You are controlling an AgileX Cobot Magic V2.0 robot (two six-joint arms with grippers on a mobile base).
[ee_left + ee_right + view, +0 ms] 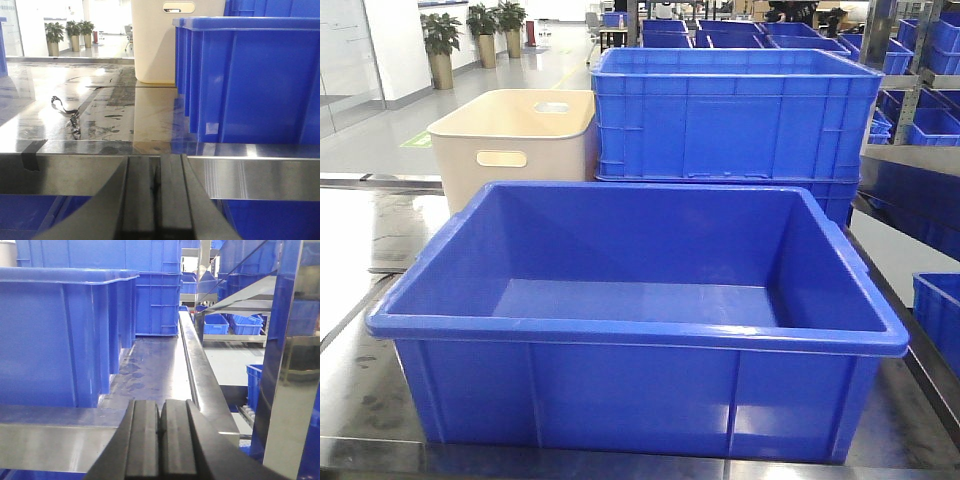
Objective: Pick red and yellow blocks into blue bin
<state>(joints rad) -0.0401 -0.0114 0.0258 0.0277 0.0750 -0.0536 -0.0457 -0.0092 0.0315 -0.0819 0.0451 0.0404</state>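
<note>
The blue bin (640,330) stands at the front of the steel table, wide, with a thick rolled rim, and nothing shows inside it. Its left wall shows in the left wrist view (260,80) and its right wall in the right wrist view (55,335). The red and yellow blocks are out of view in every frame. My left gripper (156,162) is shut and empty, above the table's front edge, left of the bin. My right gripper (160,407) is shut and empty at the front edge, right of the bin. Neither gripper shows in the front view.
A beige tub (515,140) with handle slots stands behind the bin at the left. A taller ribbed blue crate (735,115) stands behind at the right. A black strap (67,112) lies on the table at the left. More blue crates (232,322) sit on racks at the right.
</note>
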